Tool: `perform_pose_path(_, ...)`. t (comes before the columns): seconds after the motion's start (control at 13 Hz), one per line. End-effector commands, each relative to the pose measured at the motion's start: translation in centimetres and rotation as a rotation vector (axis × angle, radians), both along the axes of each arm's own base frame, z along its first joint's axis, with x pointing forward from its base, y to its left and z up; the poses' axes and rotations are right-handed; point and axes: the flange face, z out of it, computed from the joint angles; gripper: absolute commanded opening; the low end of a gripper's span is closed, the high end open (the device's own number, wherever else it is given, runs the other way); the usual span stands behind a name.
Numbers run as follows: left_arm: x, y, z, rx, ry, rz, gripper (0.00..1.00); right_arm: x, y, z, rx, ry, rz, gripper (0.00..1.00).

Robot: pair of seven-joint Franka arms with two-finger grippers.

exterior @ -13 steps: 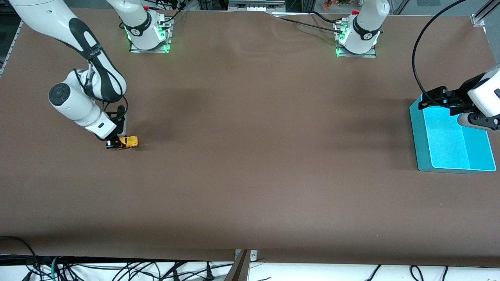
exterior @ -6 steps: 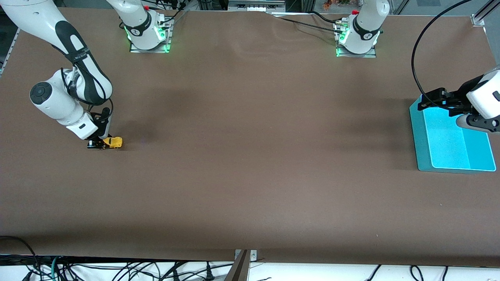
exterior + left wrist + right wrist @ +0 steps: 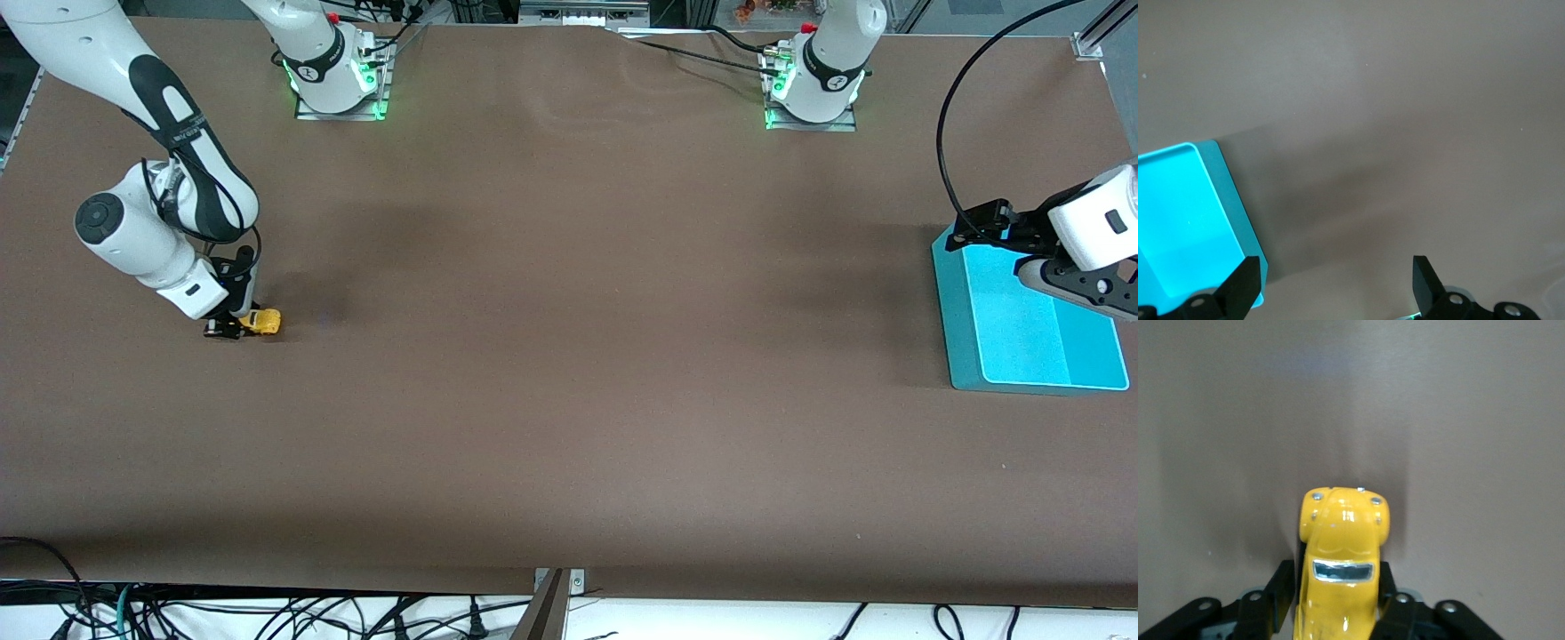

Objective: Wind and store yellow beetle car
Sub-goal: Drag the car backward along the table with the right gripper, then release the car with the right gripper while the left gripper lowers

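Right gripper (image 3: 233,325) low on the table (image 3: 569,373), fingers flanking the yellow beetle car (image 3: 263,321) (grasp uncertain, cannot tell) for pull-back winding; left gripper (image 3: 976,224) spread, waiting over the turquoise tray (image 3: 956,293).

A brown table (image 3: 569,373) was covered by a plain matte surface, faintly creased near the edge where the arm bases were mounted. A shallow turquoise tray (image 3: 965,338) was placed at the left arm's end of the table, close to that end's edge, with its raised rim partly hidden by the left arm and its floor divided by a faint line into a larger and a smaller part. Tangled black cables and a teal one were seen below the table's edge nearest the front camera.
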Motion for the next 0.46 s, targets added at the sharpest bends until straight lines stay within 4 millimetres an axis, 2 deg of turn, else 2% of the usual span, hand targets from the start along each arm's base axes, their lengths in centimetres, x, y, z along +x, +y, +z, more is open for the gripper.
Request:
perform_pose_path(0.0, 0.4, 0.0, -0.8, -0.033, -0.006, -0.113, 1.00, 1.1, 1.1, -0.1, 0.024, 0.035, 0.039, 0.63)
perform_pose_path(0.23, 0.5, 0.0, -1.9, -0.050, 0.006, -0.202, 1.00, 3.2, 2.7, 2.7, 0.040, 0.043, 0.076, 0.69)
perform_pose_path(0.39, 0.4, -1.1, -2.8, -0.058, 0.022, -0.289, 1.00, 4.1, 4.1, 4.3, 0.043, 0.041, 0.137, 0.69)
